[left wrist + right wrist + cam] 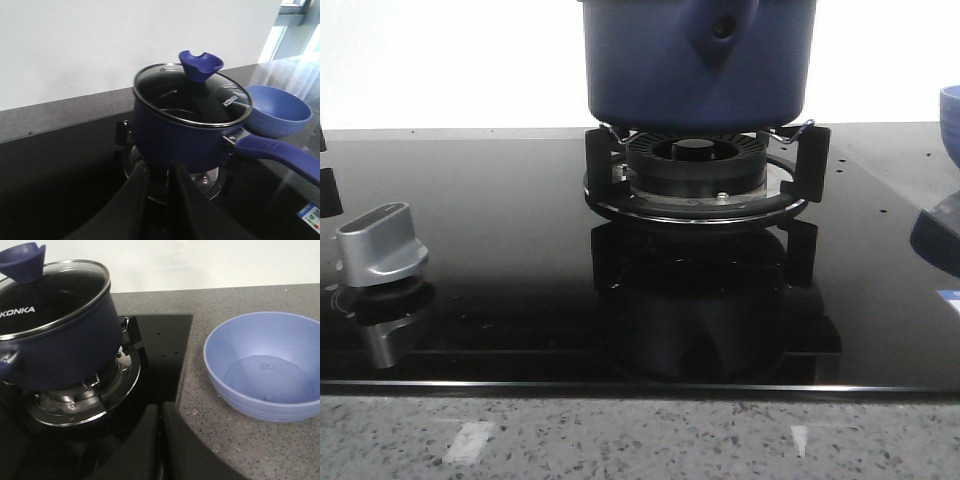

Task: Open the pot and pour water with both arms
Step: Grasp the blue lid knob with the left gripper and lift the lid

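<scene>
Front view shows the pot [698, 62] sitting on the burner grate [705, 175] of the black glass cooktop [500, 260], a silver knob [382, 243] to the left. Left wrist view: the left gripper [159, 187] has its fingers slightly open, grasping nothing, short of the pot; glass lid [192, 95] on. Right wrist view: the right gripper [160, 440] is clenched and empty, between pot and light blue bowl [265, 365].

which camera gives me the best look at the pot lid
The left wrist view: the whole glass lid shows, rim and blue knob included. The right wrist view crops it at the frame's edge, and the front view shows only the pot wall, no lid.
</scene>
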Robot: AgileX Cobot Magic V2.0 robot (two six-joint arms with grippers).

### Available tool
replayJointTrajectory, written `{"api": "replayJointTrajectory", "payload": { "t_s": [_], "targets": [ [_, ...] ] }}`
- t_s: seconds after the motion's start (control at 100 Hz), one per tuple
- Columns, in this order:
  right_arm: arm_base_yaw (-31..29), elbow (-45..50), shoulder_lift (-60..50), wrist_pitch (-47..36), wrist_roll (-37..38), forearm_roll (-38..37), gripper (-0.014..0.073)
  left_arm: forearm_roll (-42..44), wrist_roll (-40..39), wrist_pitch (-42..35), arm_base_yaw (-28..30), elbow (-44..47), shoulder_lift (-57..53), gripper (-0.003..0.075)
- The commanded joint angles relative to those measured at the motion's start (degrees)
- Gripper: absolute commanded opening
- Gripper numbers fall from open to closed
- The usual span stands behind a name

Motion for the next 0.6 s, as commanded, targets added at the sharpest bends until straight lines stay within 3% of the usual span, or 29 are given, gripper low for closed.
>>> {"api": "replayJointTrajectory", "payload": {
  "t_s": [0.0,0.17,0.24,0.35,0.59],
  "targets": [
    [0.1,-2.1,0.6,-3.2,-1.4,-0.1,0.0083,-8.8,8.2,-3.2,-2.9,-4.2,5.0,0.0169],
    [0.1,-2.1,0.6,-3.2,-1.4,-0.2,0.0363,-17.9,20.0,-3.2,-6.0,-10.1,15.5,0.0354],
    [0.1,-2.1,0.6,-3.2,-1.4,-0.3,0.0447,-19.8,23.0,-3.0,-6.8,-12.6,19.1,0.0396],
    [0.1,-2.1,0.6,-3.2,-1.4,-0.7,0.0455,-21.1,26.2,-1.2,-8.0,-17.8,25.5,0.0432],
    [0.1,-2.1,0.6,-2.7,-1.4,-1.1,0.0456,-21.6,26.6,3.2,-8.7,-30.0,37.4,0.0433]
  ]
}}
